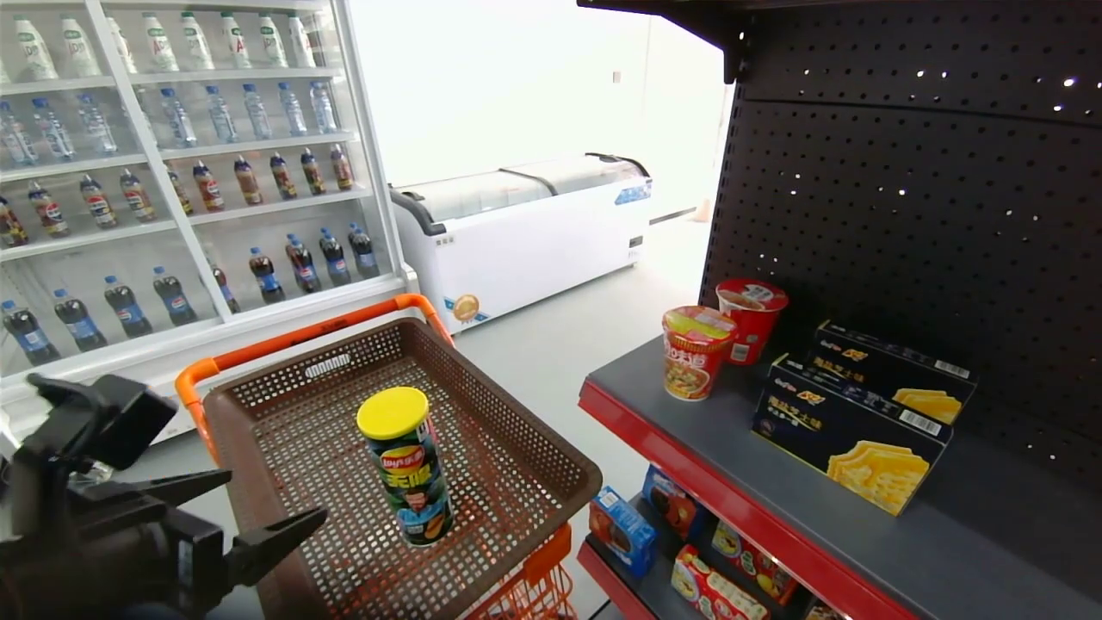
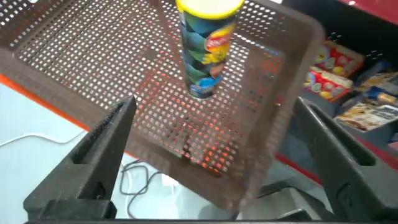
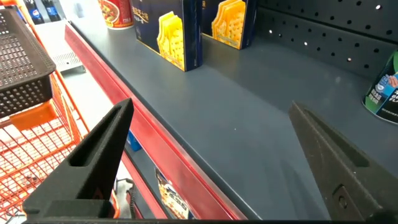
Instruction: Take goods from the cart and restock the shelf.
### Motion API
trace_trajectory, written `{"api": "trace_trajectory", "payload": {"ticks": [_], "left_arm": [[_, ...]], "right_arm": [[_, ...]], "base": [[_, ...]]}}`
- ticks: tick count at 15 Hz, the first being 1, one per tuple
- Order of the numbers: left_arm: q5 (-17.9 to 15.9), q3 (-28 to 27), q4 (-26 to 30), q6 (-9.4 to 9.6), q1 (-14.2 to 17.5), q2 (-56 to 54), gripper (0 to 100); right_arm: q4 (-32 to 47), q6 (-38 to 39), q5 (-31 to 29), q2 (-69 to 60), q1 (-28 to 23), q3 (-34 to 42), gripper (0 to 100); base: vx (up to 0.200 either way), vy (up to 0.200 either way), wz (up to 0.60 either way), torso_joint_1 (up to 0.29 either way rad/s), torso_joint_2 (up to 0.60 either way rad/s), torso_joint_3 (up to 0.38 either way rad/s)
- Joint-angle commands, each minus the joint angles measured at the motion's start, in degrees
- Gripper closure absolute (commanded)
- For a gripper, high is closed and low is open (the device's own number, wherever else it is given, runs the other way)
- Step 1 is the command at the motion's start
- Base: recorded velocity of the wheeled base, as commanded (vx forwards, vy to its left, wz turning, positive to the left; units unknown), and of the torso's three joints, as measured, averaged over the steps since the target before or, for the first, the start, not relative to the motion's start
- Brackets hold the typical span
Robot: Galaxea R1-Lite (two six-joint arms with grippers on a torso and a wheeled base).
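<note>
Chip can (image 1: 409, 482) upright in basket (image 1: 293, 392) (yellow lid), left gripper (image 1: 275, 495) wide nearby, right gripper (image 3: 211, 107) wide

Glass-door drinks fridge (image 1: 181, 172), white chest freezer (image 1: 534, 250), grey floor (image 1: 560, 344), bright wall (image 1: 491, 86)

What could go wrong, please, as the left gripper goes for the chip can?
The chip can stands upright, unsupported, in the basket; an off-centre touch by the open left gripper might topple it. That gripper is close to the basket's rim, so a finger could catch it. The cup noodles stand near the edge of the shelf and might get bumped.
</note>
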Motion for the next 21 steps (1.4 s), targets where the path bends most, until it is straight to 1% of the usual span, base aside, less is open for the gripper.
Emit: {"api": "trace_trajectory", "payload": {"ticks": [1,3,5,7,8,11,13,14,16,18,20,21], "left_arm": [[-1.92,-5.69,-2.52,2.16,3.21,15.54,0],[-2.18,-6.57,-3.22,1.99,3.21,18.80,0],[-4.03,-6.30,-5.68,1.64,3.21,20.90,0],[-4.47,-6.30,-6.39,1.55,3.03,22.84,0],[-4.38,-5.86,-8.58,1.55,2.94,23.28,0],[-4.38,-2.00,-16.14,1.11,3.03,25.47,0],[-4.38,1.61,-22.91,0.49,2.06,27.41,0],[-4.38,2.31,-25.90,0.32,1.89,28.64,0],[-4.38,2.75,-32.05,-0.91,1.01,31.10,0],[-4.12,2.93,-35.30,-1.61,0.74,33.47,0],[-4.12,3.81,-36.62,-1.61,0.66,34.35,0],[-4.12,4.77,-39.26,-1.61,0.48,35.85,0]], "right_arm": [[0.00,-0.04,0.04,0.07,-0.02,0.01,0],[0.00,-0.04,0.04,0.07,-0.02,0.01,0],[0.00,-0.04,0.04,0.07,-0.02,0.01,0],[0.00,-0.04,0.04,0.07,-0.02,0.01,0],[0.00,-0.04,0.04,0.07,-0.02,0.01,0],[0.00,-0.04,0.04,0.07,-0.02,0.01,0],[0.00,-0.04,0.04,0.07,-0.02,0.01,0],[0.00,-0.04,0.04,0.07,-0.02,0.01,0],[0.00,-0.04,0.04,0.07,-0.02,0.01,0],[0.00,-0.04,0.04,0.07,-0.02,0.01,0],[0.00,-0.04,0.04,0.07,-0.02,0.01,0],[0.00,-0.04,0.04,0.07,-0.02,0.01,0]], "base": [[0.000,0.000,0.00,0.000,0.00,0.000],[0.000,0.000,0.00,0.000,0.00,0.000],[0.000,0.000,0.00,0.000,0.00,0.000],[0.000,0.000,0.00,0.000,0.00,0.000],[0.000,0.000,0.00,0.000,0.00,0.000],[0.000,0.000,0.00,0.000,0.00,0.000],[0.000,0.000,0.00,0.000,0.00,0.000],[0.000,0.000,0.00,0.000,0.00,0.000],[0.000,0.000,0.00,0.000,0.00,0.000],[0.000,0.000,0.00,0.000,0.00,0.000],[0.000,0.000,0.00,0.000,0.00,0.000],[0.000,0.000,0.00,0.000,0.00,0.000]]}}
